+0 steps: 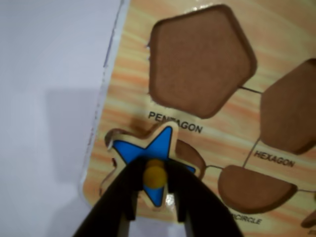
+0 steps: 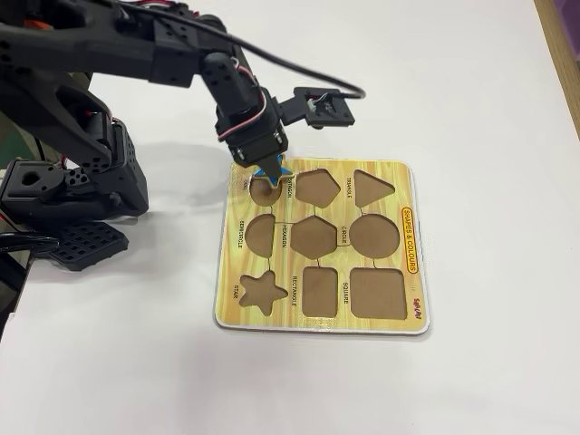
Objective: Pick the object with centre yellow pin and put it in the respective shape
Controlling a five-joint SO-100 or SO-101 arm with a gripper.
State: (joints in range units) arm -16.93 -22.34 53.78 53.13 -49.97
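The blue star piece (image 1: 158, 148) has a wooden edge and a yellow pin (image 1: 155, 176) at its centre. My gripper (image 1: 154, 173) is shut on the pin, with one black finger (image 1: 129, 185) on each side of it. The star sits tilted over a rounded recess (image 1: 190, 155) at the corner of the wooden shape board (image 1: 222, 136), next to the pentagon recess (image 1: 200, 59). In the fixed view the gripper (image 2: 269, 169) holds the star (image 2: 273, 169) at the board's far left corner. The star-shaped recess (image 2: 261, 290) is at the near left corner of the board (image 2: 317, 326).
The board's other recesses are empty: hexagon (image 2: 314, 237), semicircle (image 1: 254, 190), circle (image 2: 374, 235), triangle (image 2: 372, 188), rectangle (image 2: 320, 291), square (image 2: 377, 293). The arm's base (image 2: 72, 190) stands left of the board on the white table (image 2: 489, 136).
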